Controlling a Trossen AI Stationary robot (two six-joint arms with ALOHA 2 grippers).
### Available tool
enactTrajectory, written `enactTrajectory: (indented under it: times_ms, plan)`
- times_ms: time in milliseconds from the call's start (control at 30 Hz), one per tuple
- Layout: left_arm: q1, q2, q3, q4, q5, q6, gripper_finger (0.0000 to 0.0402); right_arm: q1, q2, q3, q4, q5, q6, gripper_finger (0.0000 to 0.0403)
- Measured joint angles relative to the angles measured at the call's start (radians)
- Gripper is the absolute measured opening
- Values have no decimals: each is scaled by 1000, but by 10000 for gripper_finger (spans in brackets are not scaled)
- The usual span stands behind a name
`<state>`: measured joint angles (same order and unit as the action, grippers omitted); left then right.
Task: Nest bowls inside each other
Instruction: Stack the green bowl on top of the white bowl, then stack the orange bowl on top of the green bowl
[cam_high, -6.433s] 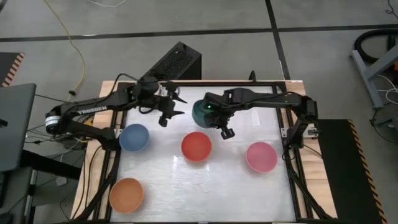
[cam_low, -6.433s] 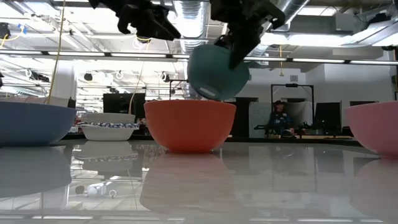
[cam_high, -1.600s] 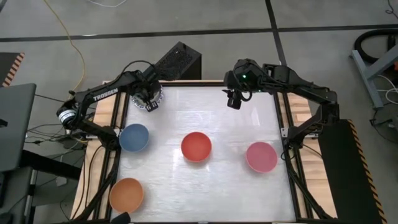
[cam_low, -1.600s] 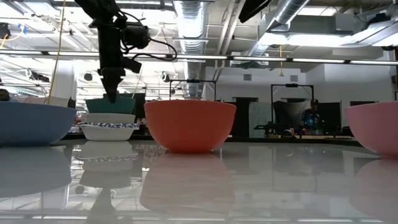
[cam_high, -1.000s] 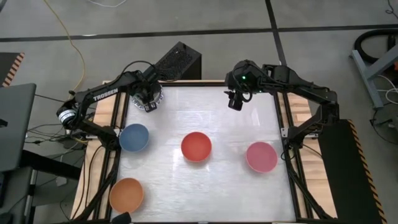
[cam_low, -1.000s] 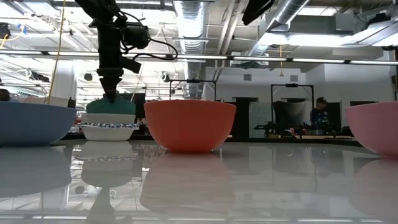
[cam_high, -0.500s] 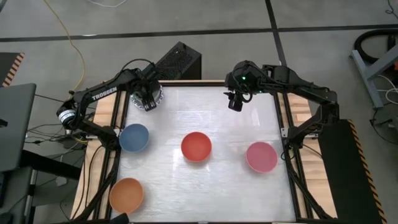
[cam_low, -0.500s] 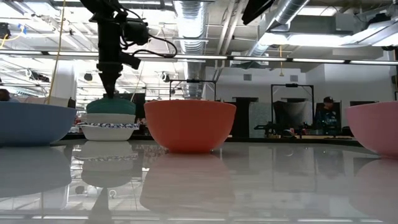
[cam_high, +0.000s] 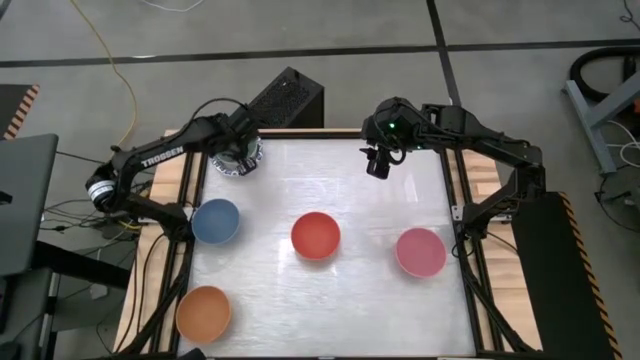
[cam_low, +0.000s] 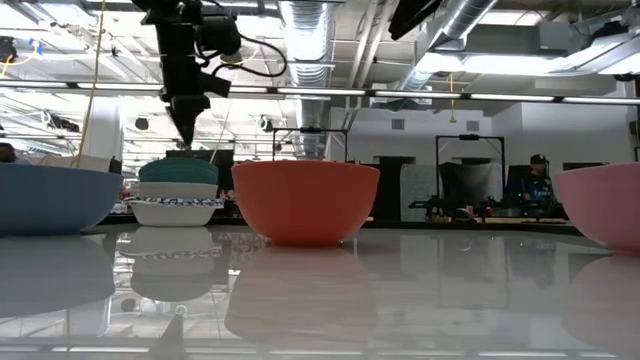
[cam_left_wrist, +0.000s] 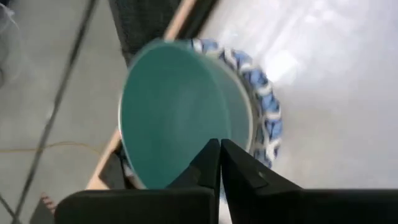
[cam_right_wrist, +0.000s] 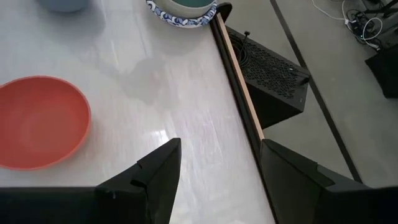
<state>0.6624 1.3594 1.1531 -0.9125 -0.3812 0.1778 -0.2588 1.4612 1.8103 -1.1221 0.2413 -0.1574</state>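
Note:
A teal bowl (cam_left_wrist: 180, 112) sits nested in a stack of blue-and-white patterned bowls (cam_left_wrist: 264, 106) at the table's far left corner (cam_high: 232, 158). My left gripper (cam_left_wrist: 219, 152) hangs shut just above the teal bowl's rim (cam_low: 187, 140) and touches nothing. My right gripper (cam_right_wrist: 217, 165) stands open, high over the table's far middle (cam_high: 377, 165). Upright on the table are a blue bowl (cam_high: 215, 221), a red bowl (cam_high: 316, 236), a pink bowl (cam_high: 420, 252) and an orange bowl (cam_high: 204, 312), each apart from the others.
A black perforated box (cam_high: 285, 100) stands just beyond the table's far edge, behind the stack. A wooden rail (cam_right_wrist: 239, 93) runs along that edge. Bare white tabletop (cam_high: 330, 300) lies between the single bowls. A person (cam_low: 540, 180) is far off in the room behind.
My left gripper has gone up off the teal bowl and rolled a little. The teal bowl stays nested on the patterned stack.

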Motion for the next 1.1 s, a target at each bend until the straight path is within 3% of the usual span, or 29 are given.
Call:
enactTrajectory:
  times_ms: [233, 567, 733, 900, 1100]
  plan:
    - [-86, 10, -80, 59, -147, -58, 0, 0, 0, 0, 0, 0, 0, 240]
    - [-109, 17, -173, 109, -175, -78, 0, -6, 0, 0, 0, 0, 10, 240]
    - [-132, 5, -121, 94, -177, -86, 0, -5, 0, 0, 0, -23, 12, 240]
    - [-177, -59, -19, 56, -138, -106, 0, 0, 7, -3, 5, -158, 112, 240]
    - [-192, -196, 96, 61, 7, -220, 0, 55, 36, -129, 103, -163, 243, 240]
